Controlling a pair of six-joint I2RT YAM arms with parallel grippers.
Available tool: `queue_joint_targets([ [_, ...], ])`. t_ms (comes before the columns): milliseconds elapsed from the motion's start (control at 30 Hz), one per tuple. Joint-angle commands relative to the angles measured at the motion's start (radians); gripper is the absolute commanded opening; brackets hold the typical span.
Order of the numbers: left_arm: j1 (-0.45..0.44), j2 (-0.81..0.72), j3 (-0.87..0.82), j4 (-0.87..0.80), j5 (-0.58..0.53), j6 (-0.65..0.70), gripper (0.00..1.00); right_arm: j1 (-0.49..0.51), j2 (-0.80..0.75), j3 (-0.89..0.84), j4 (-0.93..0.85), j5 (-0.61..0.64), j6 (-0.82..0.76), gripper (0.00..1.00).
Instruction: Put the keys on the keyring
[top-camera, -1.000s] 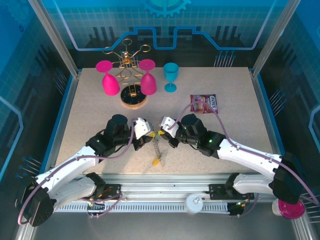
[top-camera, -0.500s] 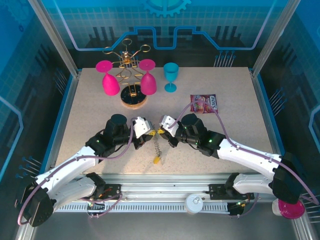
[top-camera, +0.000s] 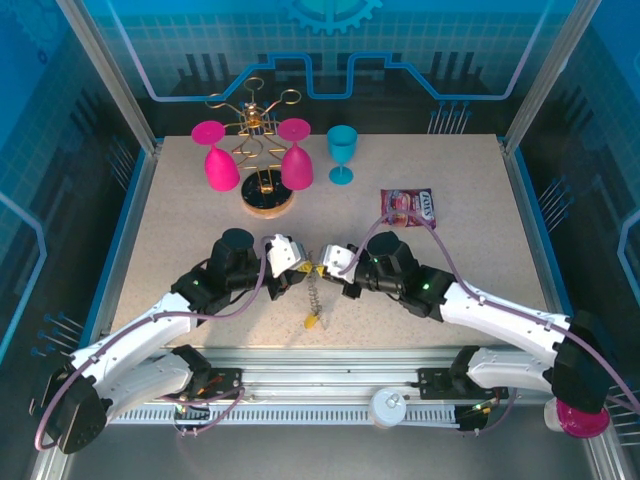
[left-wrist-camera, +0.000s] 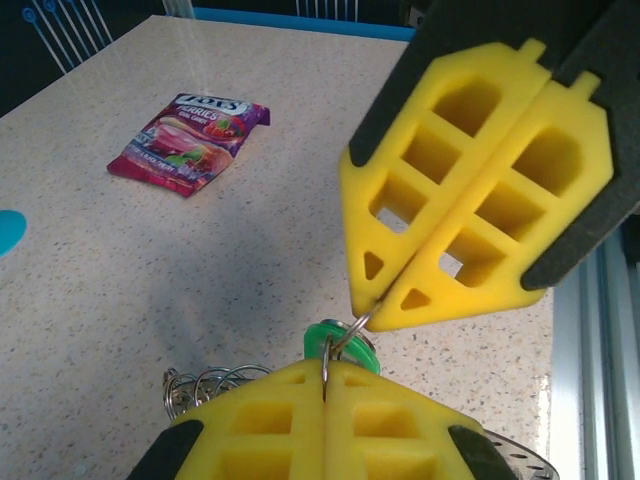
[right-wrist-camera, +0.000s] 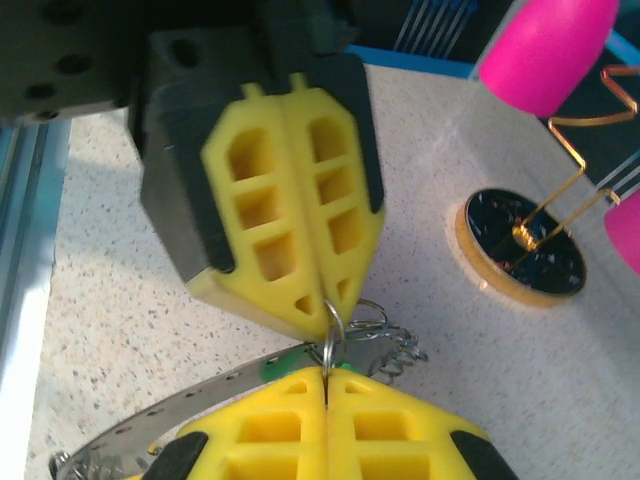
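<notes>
My left gripper (top-camera: 302, 268) and right gripper (top-camera: 327, 266) meet tip to tip above the table's near middle. In the left wrist view the left gripper (left-wrist-camera: 325, 378) is shut on a thin metal ring, and the right gripper (left-wrist-camera: 372, 308) pinches a second thin ring linked with it. A green key head (left-wrist-camera: 341, 347) hangs at that joint. The coiled keyring (left-wrist-camera: 205, 385) of wire loops hangs just behind. The right wrist view has the right gripper (right-wrist-camera: 327, 376) below and the left gripper (right-wrist-camera: 331, 306) above, with the green key (right-wrist-camera: 285, 361) beside them. A chain with a yellow key (top-camera: 313, 322) trails toward the front edge.
A candy packet (top-camera: 409, 206) lies right of centre. At the back stand a wooden rack base (top-camera: 268, 197) with a gold wire frame, two pink glasses (top-camera: 221, 165) and a teal cup (top-camera: 342, 150). A perforated metal strip (right-wrist-camera: 190, 405) lies under my right gripper.
The right arm has shifted slightly right and toward the front while staying shut on its ring. The hanging chain swung a little. The left arm has barely moved.
</notes>
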Motion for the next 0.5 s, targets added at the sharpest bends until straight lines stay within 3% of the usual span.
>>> queue_joint_targets([
  [0, 0.0, -0.013, 0.032, 0.034, 0.032, -0.012, 0.0, 0.025, -0.026, -0.008, -0.035, -0.044, -0.187, 0.0],
  [300, 0.001, -0.001, 0.046, 0.021, 0.048, -0.011, 0.0, 0.077, 0.021, 0.033, -0.145, 0.104, -0.426, 0.0],
  [467, 0.002, 0.004, 0.047, 0.012, 0.051, 0.004, 0.0, 0.069, 0.014, 0.048, -0.133, 0.118, -0.388, 0.0],
])
